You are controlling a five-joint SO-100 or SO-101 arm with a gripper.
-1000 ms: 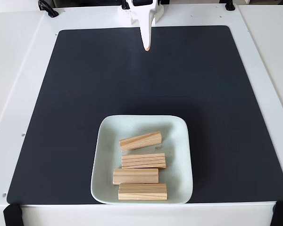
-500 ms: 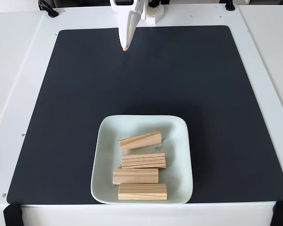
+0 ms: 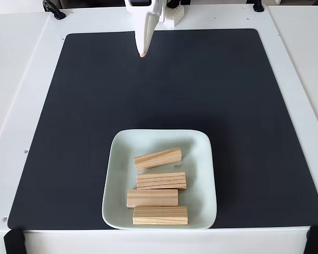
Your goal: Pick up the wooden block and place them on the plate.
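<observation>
Tabletop (image 3: 21, 79): white, w/ black mat (image 3: 228, 106) on it.
Plate (image 3: 119, 174): mint, near edge of mat, holds all four wooden blocks (image 3: 161, 181), long axes roughly left-right in fixed view, stacked in a column front to back.
Hand (image 3: 142, 53): far edge of mat, well apart from plate, fingers together, holding nothing I can see.
I judge no block left to fetch.

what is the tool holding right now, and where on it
Nothing. The tool sits at the far edge of the black mat, shut and empty, well away from the plate, where all four wooden blocks lie.
</observation>
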